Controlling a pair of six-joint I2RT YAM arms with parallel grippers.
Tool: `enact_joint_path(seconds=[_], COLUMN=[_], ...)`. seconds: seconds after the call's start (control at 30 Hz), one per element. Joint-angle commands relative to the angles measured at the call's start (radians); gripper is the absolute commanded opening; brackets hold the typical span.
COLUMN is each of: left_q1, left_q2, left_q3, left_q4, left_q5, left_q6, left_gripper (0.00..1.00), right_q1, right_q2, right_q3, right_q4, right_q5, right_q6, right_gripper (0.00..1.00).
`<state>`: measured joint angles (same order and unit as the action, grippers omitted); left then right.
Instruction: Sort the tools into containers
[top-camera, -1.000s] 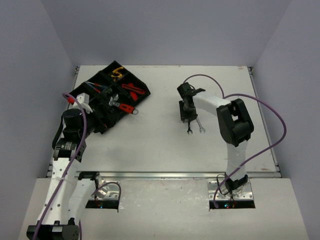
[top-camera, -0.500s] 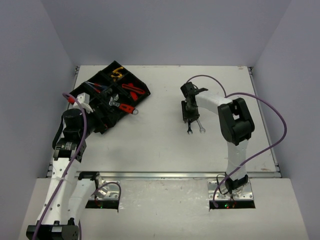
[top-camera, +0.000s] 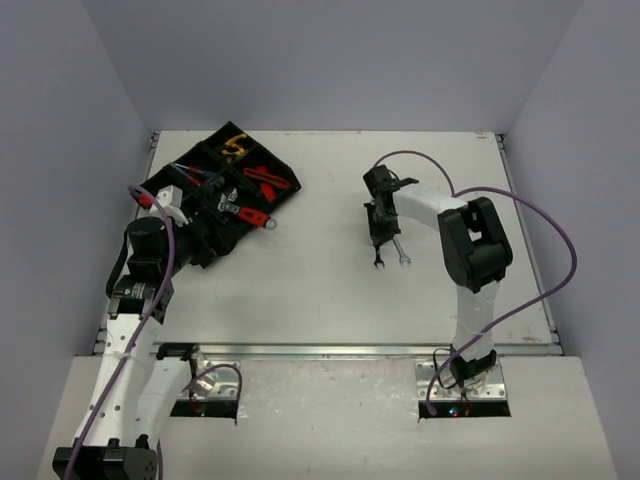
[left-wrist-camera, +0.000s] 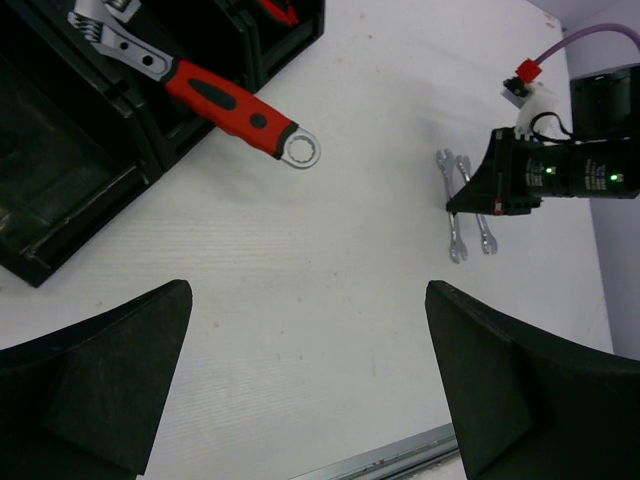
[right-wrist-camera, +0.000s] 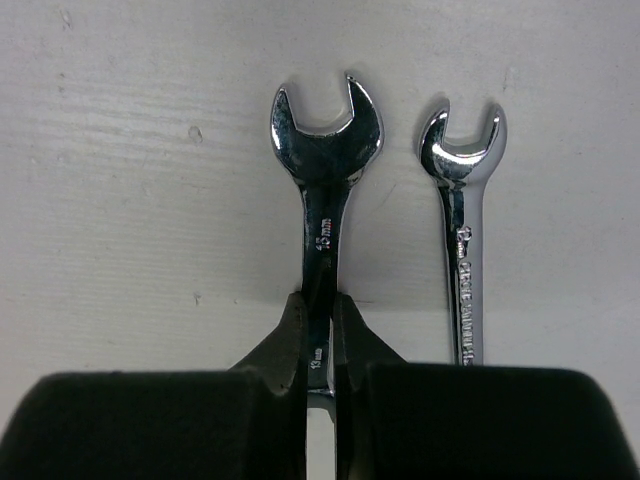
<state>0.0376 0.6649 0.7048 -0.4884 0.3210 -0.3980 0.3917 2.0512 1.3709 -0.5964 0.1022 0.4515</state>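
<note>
Pick-up step in hand: right gripper (right-wrist-camera: 320, 300) pinches the larger silver spanner (right-wrist-camera: 325, 150), lying on the table (top-camera: 320, 300) beside a smaller spanner (right-wrist-camera: 462, 200), which next needs lifting across to the black divided tray (left-wrist-camera: 80, 215); left gripper (left-wrist-camera: 310, 380) gapes wide, empty.

You have even, diffuse overhead light: the table (top-camera: 330, 290) reads bright white, with soft, short shadows. In your right wrist view the larger spanner (right-wrist-camera: 325, 200) shows crisp chrome glints, while the right end effector (right-wrist-camera: 320, 320) goes black and soft-edged. The tray (left-wrist-camera: 60, 190) interior looks murky.
</note>
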Motion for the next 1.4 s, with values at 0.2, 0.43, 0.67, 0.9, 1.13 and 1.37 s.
enact_joint_path(seconds=[0.2,0.43,0.67,0.9,1.13,1.37], left_q1=[-0.039,-0.224,-0.296,-0.347,-0.426,-0.469], left_q2=[0.056,0.119,0.211,0.309,0.4,0.417], left_q3=[-0.235,-0.388,-0.46,-0.427,-0.358,-0.327], left_q4=[0.429,0.879,1.174,1.227,1.239,1.205], left_q5=[0.287,0.209,0.101,0.049,0.017,-0.019], left_q6=[-0.283,-0.493,-0.616,-0.623,-0.625,-0.604], left_gripper=[1.0,1.0,0.98,0.94,0.84,0.82], right_q1=[0.086,0.174,0.33,0.427,0.459,0.467], right_q2=[-0.253,-0.378,-0.554,-0.628,-0.616,-0.606], right_q3=[-0.127,-0.189,-0.268,-0.272,-0.248,-0.224], right_q4=[0.093,0.169,0.342,0.378,0.384,0.372], right_q5=[-0.026,-0.101,-0.179,-0.215,-0.244,-0.243], right_q6=[-0.031,-0.031,-0.008,0.021,0.041,0.042], right_gripper=[0.0,0.0,0.0,0.0,0.0,0.0])
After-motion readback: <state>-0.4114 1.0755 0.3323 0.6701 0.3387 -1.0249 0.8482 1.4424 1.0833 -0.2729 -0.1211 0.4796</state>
